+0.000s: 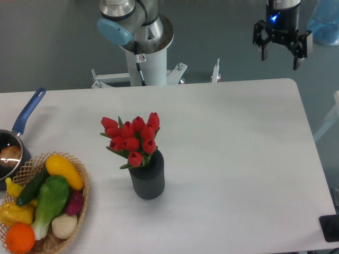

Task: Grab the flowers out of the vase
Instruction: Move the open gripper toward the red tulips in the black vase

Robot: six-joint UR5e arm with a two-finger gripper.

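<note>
The flowers (132,139), a bunch of red tulip buds with green leaves, stand in the vase (147,178), a small dark grey ribbed cylinder left of the table's middle. Their stems are hidden inside it. My gripper (279,57) hangs high at the upper right, beyond the table's far edge and well away from the flowers. Its two black fingers point down, spread apart, with nothing between them.
A wicker basket (80,200) of vegetables and fruit sits at the front left. A blue-handled saucepan (16,138) lies at the left edge. The arm's white base column (145,57) stands behind the table. A small black object (330,228) sits at the front right corner.
</note>
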